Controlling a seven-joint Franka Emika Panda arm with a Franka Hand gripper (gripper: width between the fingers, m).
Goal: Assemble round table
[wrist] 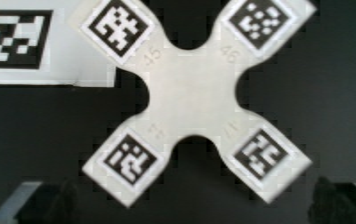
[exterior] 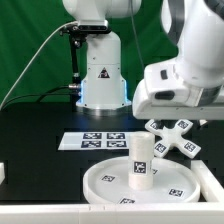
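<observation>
The white round disc [exterior: 100, 180] lies flat at the front of the black table. The short cylindrical leg [exterior: 140, 160] stands upright at its middle. The cross-shaped foot [exterior: 172, 137] lies flat on the table behind the disc, to the exterior view's right. My gripper [exterior: 180, 118] hovers just above the foot, open and empty. In the wrist view the foot [wrist: 196, 90] fills the picture with a tag on each arm. My gripper [wrist: 196, 205] has its dark fingers [wrist: 42, 205] wide apart on either side of the foot's near arms, not touching it.
The marker board [exterior: 95, 140] lies flat behind the disc, next to the foot, and also shows in the wrist view [wrist: 15, 40]. The robot base [exterior: 100, 80] stands at the back. A white strip [exterior: 40, 212] runs along the front edge.
</observation>
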